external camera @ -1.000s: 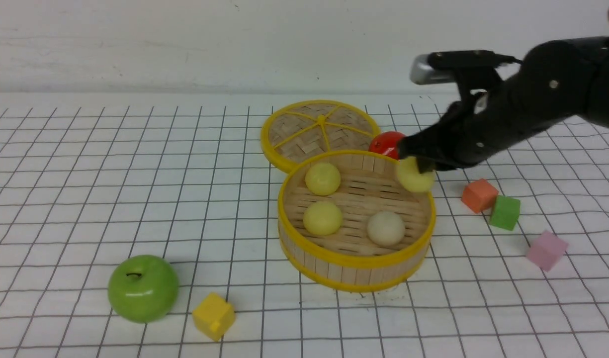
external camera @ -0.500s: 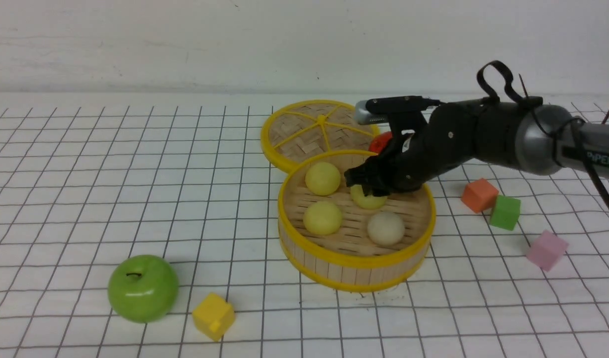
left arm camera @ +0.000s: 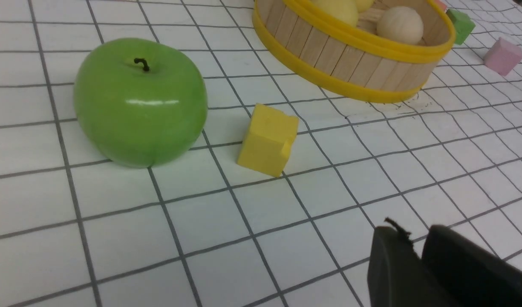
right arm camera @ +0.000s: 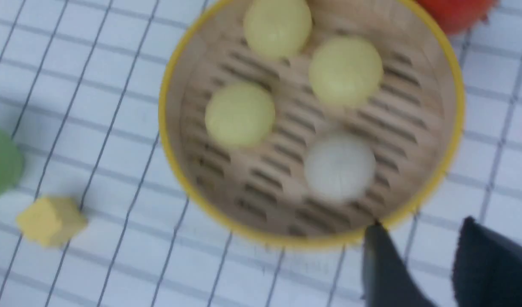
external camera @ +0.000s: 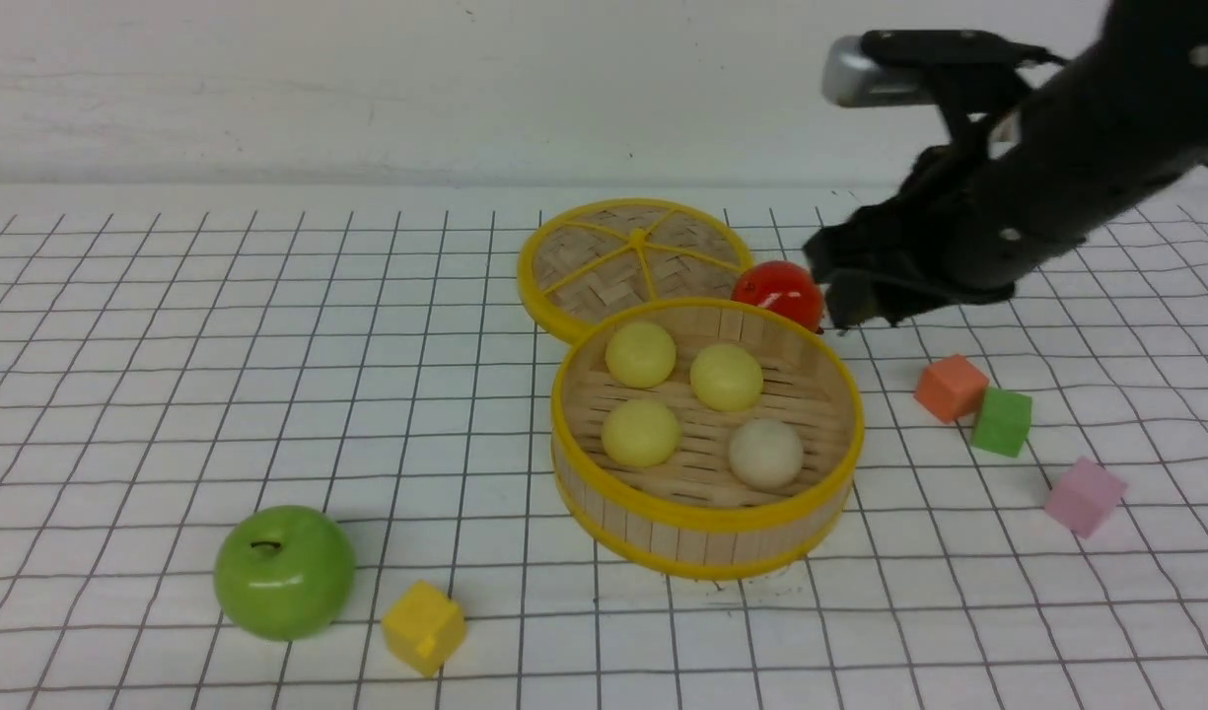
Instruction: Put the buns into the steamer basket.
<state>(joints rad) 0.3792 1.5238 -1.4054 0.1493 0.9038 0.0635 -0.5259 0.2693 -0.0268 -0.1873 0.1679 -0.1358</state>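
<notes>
Inside the basket (external camera: 707, 513), all four buns are seen resting on the slatted floor: three pale yellow buns (external camera: 641, 354) (external camera: 727, 377) (external camera: 641, 432) and one beige-white bun (external camera: 766, 453), none of them touching a gripper. Above and to the right of the basket, beyond its far right rim, the right gripper (external camera: 840, 286) is held in the air, parted and empty, just beside the tomato (external camera: 779, 289). In the right wrist view a clear gap is shown between its two fingers (right arm camera: 384, 268), with the basket rim (right arm camera: 286, 241) just beyond their tips. Low over the tabletop (left arm camera: 286, 213), the left gripper (left arm camera: 418, 256) is seen only in the left wrist view, well apart from the basket; its fingers appear slightly parted with nothing between them. The apple (external camera: 284, 572) and the yellow cube (external camera: 424, 626) lie near it. Behind the basket, the lid (external camera: 631, 258) lies flat.
</notes>
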